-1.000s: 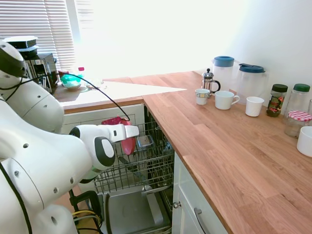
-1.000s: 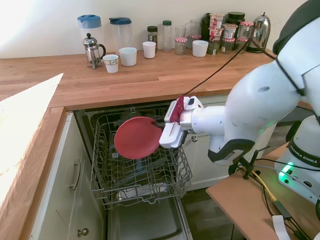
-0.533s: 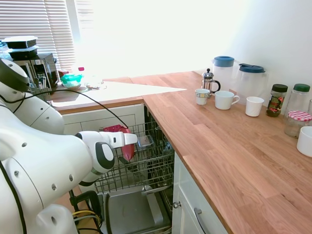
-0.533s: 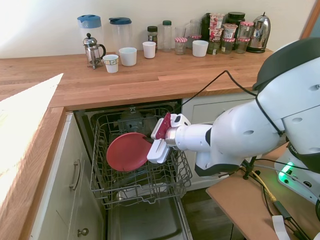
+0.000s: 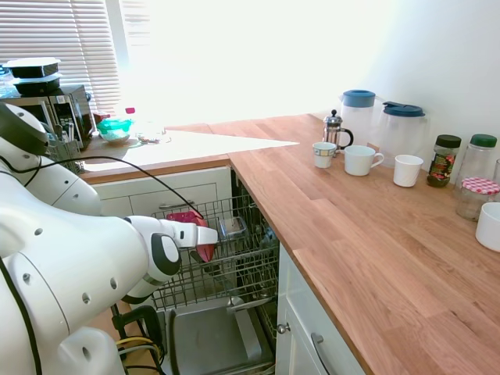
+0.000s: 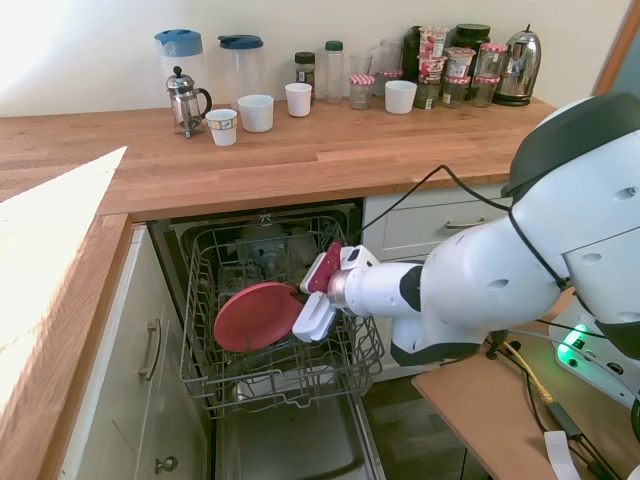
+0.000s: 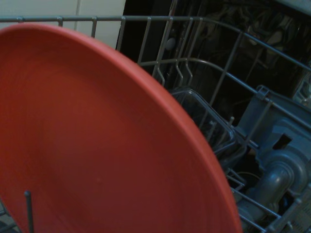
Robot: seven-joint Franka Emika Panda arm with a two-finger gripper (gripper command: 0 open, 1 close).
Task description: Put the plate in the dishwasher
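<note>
The coral-pink plate (image 6: 257,316) stands on edge, tilted, down inside the dishwasher's wire rack (image 6: 205,375). My gripper (image 6: 306,302) is shut on the plate's right rim. From the other side only a red sliver of the plate (image 5: 205,251) shows past the gripper (image 5: 205,236). The plate (image 7: 97,145) fills most of the wrist view, with rack wires (image 7: 194,73) behind it. The dishwasher (image 6: 280,440) is open below the wooden counter, door folded down.
White mugs (image 6: 256,112), a French press (image 6: 184,100), jugs and jars line the back of the counter (image 6: 300,160). A clear plastic tub (image 5: 232,227) sits in the rack. White cabinets (image 6: 150,400) flank the dishwasher.
The gripper has carried the plate downward and to the left in the second exterior view, from above the rack's rim to down among the rack wires.
</note>
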